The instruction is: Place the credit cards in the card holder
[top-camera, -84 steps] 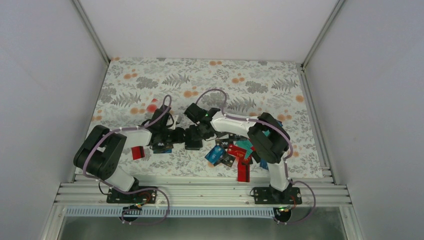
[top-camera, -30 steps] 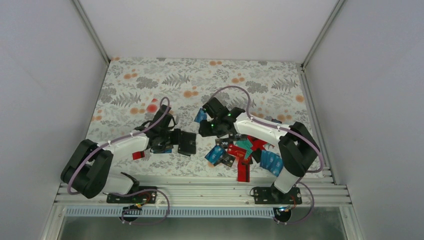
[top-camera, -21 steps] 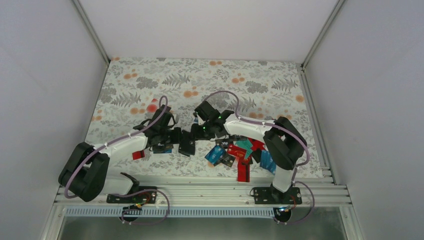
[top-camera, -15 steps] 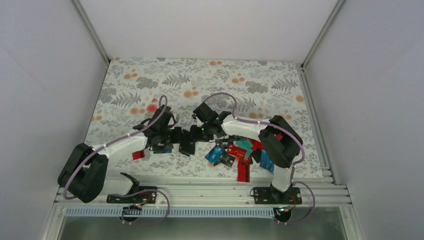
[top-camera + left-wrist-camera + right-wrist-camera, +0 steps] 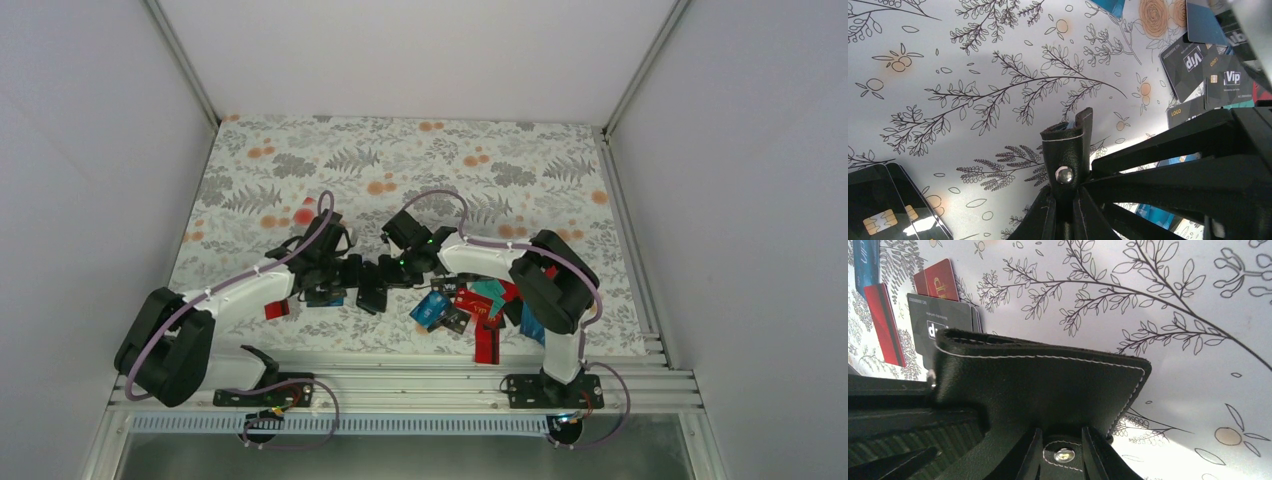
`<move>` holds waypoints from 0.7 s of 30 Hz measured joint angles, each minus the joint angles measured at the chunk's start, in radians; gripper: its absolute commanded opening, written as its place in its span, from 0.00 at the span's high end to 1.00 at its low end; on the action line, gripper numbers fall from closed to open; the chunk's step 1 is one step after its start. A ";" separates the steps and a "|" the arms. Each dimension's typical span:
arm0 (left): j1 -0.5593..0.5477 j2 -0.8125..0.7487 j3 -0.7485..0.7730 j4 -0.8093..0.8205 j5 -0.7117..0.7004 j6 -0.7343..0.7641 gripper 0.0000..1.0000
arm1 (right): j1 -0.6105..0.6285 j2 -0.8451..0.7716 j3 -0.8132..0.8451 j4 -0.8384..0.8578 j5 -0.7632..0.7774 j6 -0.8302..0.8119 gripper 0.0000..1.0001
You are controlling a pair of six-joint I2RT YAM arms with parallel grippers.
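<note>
My left gripper is shut on the black card holder and holds it on edge above the cloth. In the left wrist view the holder stands between my fingers, and a blue sliver shows at its top. My right gripper meets the holder from the right. In the right wrist view its fingers are closing on either side of the holder's snap tab. No card shows between them. Loose credit cards in blue, red, teal and black lie to the right.
A red card lies near the left arm, with cards under the left wrist. A long red card reaches toward the front rail. Black Vip cards and red cards lie on the flowered cloth.
One second ago my right gripper was clear of the holder, beside a blue card on the cloth. It has since come left onto the holder, and the blue card no longer shows. The left arm rose a little.
</note>
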 measured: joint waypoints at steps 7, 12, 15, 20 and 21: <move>-0.005 -0.003 0.008 -0.027 -0.007 0.000 0.98 | 0.014 0.000 -0.025 0.027 0.002 0.004 0.82; -0.006 -0.003 0.013 -0.045 -0.012 0.000 0.98 | 0.025 -0.003 -0.035 0.040 0.011 0.005 0.90; -0.008 -0.003 0.020 -0.056 -0.017 0.000 0.98 | 0.031 -0.016 -0.048 0.043 0.019 0.006 0.95; -0.014 -0.003 0.040 -0.076 -0.020 0.000 0.98 | 0.035 -0.039 -0.066 0.047 0.035 0.006 0.95; -0.014 -0.003 0.045 -0.081 -0.024 0.000 0.98 | 0.036 -0.042 -0.068 0.046 0.040 0.005 0.95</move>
